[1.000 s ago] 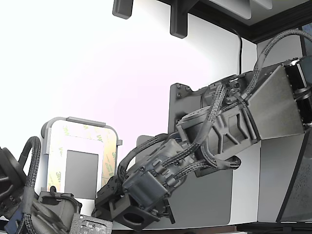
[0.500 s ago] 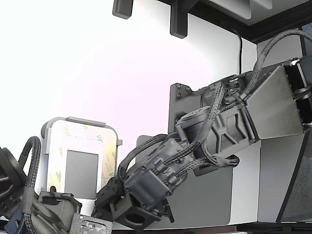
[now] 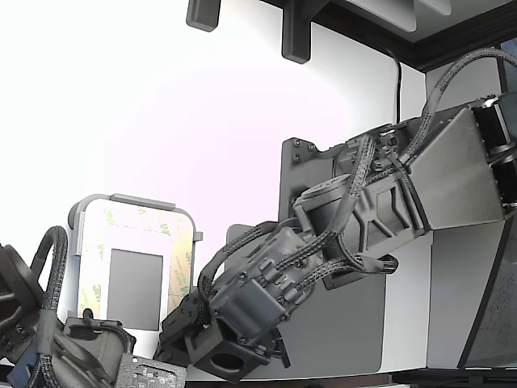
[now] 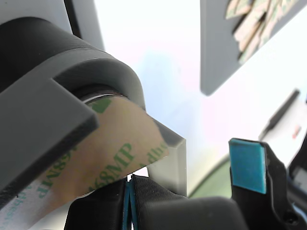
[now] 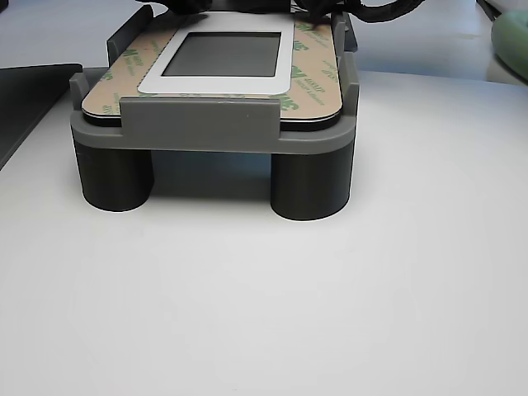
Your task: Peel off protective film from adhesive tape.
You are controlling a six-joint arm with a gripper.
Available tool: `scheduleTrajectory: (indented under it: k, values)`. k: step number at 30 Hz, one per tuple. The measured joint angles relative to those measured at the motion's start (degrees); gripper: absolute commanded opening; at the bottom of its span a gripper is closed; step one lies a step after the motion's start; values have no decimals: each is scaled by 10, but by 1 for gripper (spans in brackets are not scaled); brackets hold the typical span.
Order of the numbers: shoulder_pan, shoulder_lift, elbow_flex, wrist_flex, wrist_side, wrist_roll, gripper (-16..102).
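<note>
Hanging low over the near corner of the grey fixture (image 3: 77, 212), the gripper (image 4: 192, 191) sits right at the edge of the part. From the wrist view the jaws look closed: the two blue pads sit together at the bottom centre, just under the protective film (image 4: 103, 153), and nothing is pinched between them. That film is cream with green print and curls up at the corner off the adhesive tape (image 5: 309, 78), which frames the grey square (image 5: 224, 54) inside its white border (image 5: 214, 85). More loose green-printed strips (image 4: 254, 24) lie piled on a dark mat (image 4: 216, 52) well away. Fixture stands on stubby round legs (image 5: 309, 186) on the white table (image 5: 264, 305).
</note>
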Motion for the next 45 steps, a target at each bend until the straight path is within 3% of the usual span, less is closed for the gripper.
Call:
scheduleTrajectory:
  k: [45]
  values:
    - [-4,3,-14,32,3,3,-5]
